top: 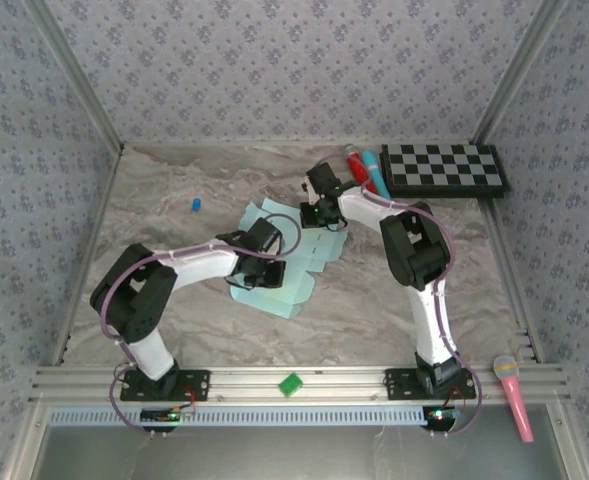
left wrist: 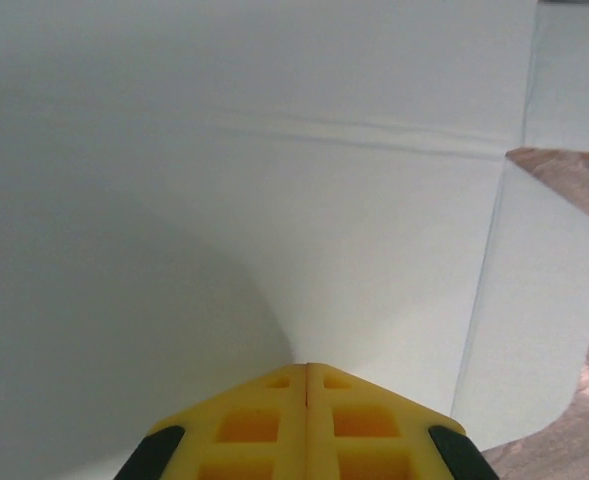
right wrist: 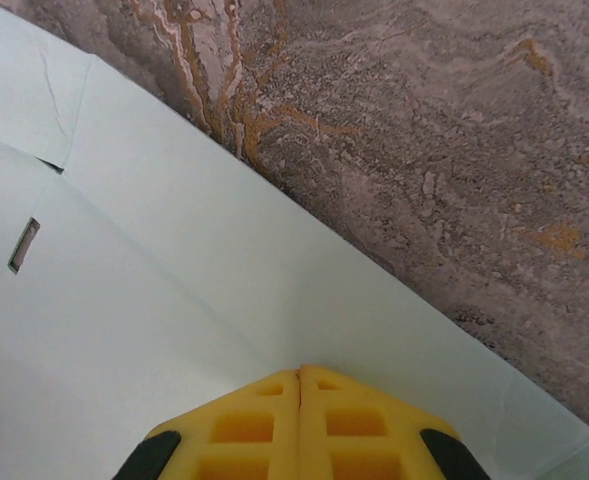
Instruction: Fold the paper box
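The paper box (top: 292,293) is a flat pale aqua die-cut sheet lying mid-table on the marbled surface. My left gripper (top: 252,272) stands on its near left part, and my right gripper (top: 319,213) on its far right part. In the left wrist view the yellow fingers are shut tight and the tip (left wrist: 306,366) rests on the sheet (left wrist: 274,220), beside a crease and a rounded flap (left wrist: 544,320). The right wrist view has the right gripper (right wrist: 300,368) shut too, its tip on the sheet (right wrist: 174,300) near the card's edge. Nothing sits between either pair of jaws.
A black-and-white checkerboard (top: 444,168) lies at the back right, with a red and a blue tube (top: 366,170) beside it. A small blue object (top: 195,205) sits at the back left. On the front rail are a green block (top: 291,384) and a pink microphone (top: 514,395).
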